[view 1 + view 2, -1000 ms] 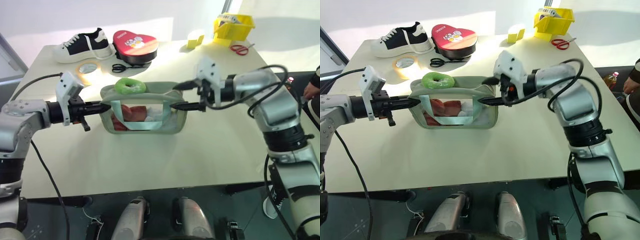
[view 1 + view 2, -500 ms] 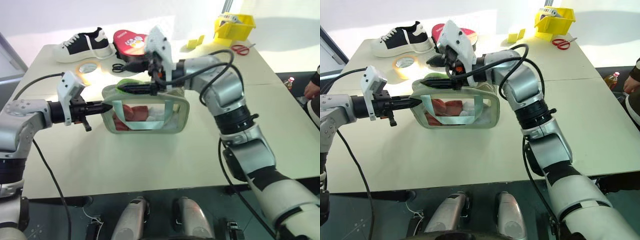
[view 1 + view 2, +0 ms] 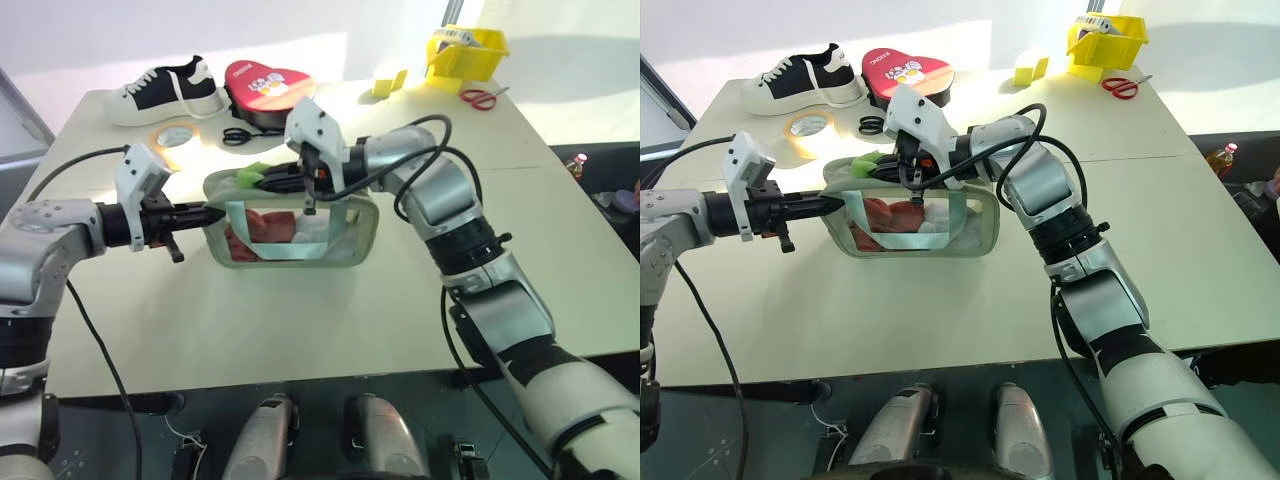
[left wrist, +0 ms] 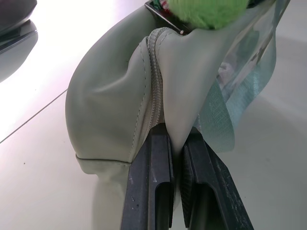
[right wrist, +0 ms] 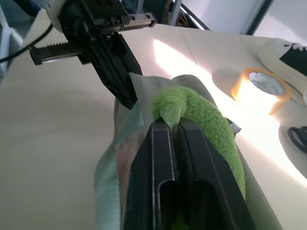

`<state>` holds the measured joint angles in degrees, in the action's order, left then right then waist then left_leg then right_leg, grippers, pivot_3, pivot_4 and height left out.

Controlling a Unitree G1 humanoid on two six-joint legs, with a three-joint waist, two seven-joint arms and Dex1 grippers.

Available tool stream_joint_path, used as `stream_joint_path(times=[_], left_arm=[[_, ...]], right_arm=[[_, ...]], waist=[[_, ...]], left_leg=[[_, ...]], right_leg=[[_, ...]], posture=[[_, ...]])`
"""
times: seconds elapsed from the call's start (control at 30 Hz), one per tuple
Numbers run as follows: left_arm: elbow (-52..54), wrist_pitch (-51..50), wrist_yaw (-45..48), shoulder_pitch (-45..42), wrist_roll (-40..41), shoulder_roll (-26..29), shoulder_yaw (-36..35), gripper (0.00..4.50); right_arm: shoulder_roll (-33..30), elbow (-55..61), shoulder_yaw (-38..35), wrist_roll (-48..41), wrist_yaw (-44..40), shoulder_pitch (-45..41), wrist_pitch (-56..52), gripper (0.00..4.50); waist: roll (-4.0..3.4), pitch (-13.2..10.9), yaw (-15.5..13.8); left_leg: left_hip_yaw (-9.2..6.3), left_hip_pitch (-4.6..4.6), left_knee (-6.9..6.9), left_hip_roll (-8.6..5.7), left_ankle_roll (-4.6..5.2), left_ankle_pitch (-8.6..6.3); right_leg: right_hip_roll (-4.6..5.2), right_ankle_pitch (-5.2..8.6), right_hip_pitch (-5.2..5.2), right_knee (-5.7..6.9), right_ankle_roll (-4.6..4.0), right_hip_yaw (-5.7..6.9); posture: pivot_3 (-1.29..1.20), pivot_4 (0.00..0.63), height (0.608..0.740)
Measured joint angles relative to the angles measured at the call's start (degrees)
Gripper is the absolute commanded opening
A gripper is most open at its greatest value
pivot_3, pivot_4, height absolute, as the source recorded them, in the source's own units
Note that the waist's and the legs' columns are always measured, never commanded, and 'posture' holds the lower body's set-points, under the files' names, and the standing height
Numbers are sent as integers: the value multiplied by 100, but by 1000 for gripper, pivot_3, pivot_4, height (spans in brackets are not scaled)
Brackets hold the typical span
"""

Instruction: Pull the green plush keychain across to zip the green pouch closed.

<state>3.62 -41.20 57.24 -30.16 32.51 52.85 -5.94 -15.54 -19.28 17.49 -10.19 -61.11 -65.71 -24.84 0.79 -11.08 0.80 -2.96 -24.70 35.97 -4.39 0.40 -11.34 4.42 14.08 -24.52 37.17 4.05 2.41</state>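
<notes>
One pale sage-green zip pouch [image 3: 300, 230] mid-table, one bright-green fuzzy plush keychain [image 5: 204, 120] at its top left end.
Left gripper [image 4: 175, 143] level, clamped on pouch's left end; right gripper [image 5: 175, 127] reaching leftward across the pouch, pinched on keychain.

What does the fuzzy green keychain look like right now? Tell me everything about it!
The keychain is a small, bright green, fuzzy plush ring. It sits on top of the pale green pouch, near the end that the left hand pinches shut. The right hand is closed on the keychain's edge, squashing the fluff a little. From the head views just a bit of green peeks out beside that hand. Its middle and its metal ring are hidden.
</notes>
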Motion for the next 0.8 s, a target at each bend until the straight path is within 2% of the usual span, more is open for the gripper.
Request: stream_joint_path(times=[0.1, 0.2, 0.33, 0.5, 0.6, 0.7, 0.8], left_arm=[[0, 1, -3, -3, -4, -25, 0, 0], [9, 0, -2, -3, -4, -30, 0, 0], [110, 0, 5, 4, 2, -35, 3, 0], [98, 1, 9, 36, -1, -36, -10, 0], [92, 6, 7, 34, -25, -36, -9, 0], [87, 9, 3, 29, -43, -71, 5, 0], [89, 11, 5, 23, -55, -95, 11, 0]], right_arm=[[-198, 53, -103, -20, -39, -1, -84, 10], [-688, 415, -318, -140, -199, 0, -350, 10], [-1654, 1040, -451, -59, -439, 155, -314, 10], [-3118, 1245, -367, 533, -797, 1009, 462, 10], [-3364, 1158, -477, 691, -677, 1160, 561, 10], [-3590, 882, -478, 1120, -333, 1456, 1129, 10], [-3567, 551, -431, 1371, -69, 1915, 1542, 10]], waist=[[0, 0, -18], [0, 0, -24], [1, 1, -24], [1, -1, -23], [-1, -2, 31], [1, -1, -11], [0, -1, -20]], left_leg=[[0, 0, 3, 0, 0, 0], [0, 0, 2, -1, 1, -1], [0, 0, -4, 0, 2, -2], [6, -1, -2, -1, 6, -4], [12, 0, -2, 7, 5, -3], [10, 2, 1, 10, 5, -3], [18, 0, 6, 9, 8, -4]], right_leg=[[0, 0, 2, 0, 0, 0], [2, 0, 4, -6, 0, 0], [2, 1, 3, -10, 0, 1], [7, 3, 7, -20, -1, 0], [5, 6, 4, -15, -7, -2], [4, 13, 7, -15, -20, 2], [7, 13, 12, -24, -20, -3]], posture=[[0, 150, 740], [0, 150, 740], [0, 150, 740], [0, 150, 740], [0, 150, 740], [0, 150, 740], [0, 150, 740]])
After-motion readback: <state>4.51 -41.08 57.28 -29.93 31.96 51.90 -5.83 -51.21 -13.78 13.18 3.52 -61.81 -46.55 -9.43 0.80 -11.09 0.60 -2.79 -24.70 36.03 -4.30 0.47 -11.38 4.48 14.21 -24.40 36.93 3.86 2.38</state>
